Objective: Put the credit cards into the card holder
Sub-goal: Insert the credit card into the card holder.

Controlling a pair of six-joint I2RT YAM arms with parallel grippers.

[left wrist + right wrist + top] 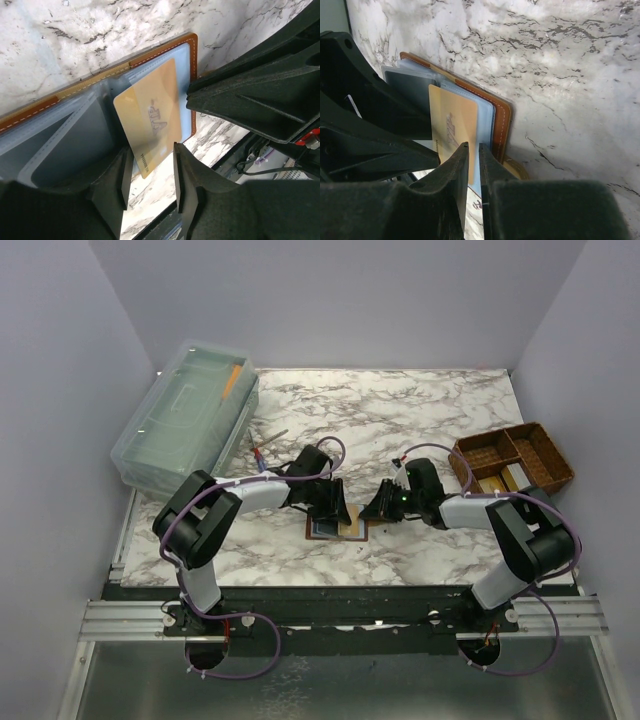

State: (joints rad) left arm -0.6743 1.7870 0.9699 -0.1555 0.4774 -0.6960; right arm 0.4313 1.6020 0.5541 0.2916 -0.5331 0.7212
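Marble table (420, 420): both arms fold inward over the open tan leather holder (165, 50), which lies flat near the centre. Left gripper (150, 152) fingers stand apart astride 1 glossy gold card (150, 110) lying on the grey plastic sleeves; right gripper (474, 147) fingers are a slit apart.

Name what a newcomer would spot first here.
The left gripper and right gripper crowd the open tan-brown leather card holder at the near centre of the marble table, a gold-tan card on its grey-blue sleeves. A clear plastic box sits far left, a brown woven divided basket far right.
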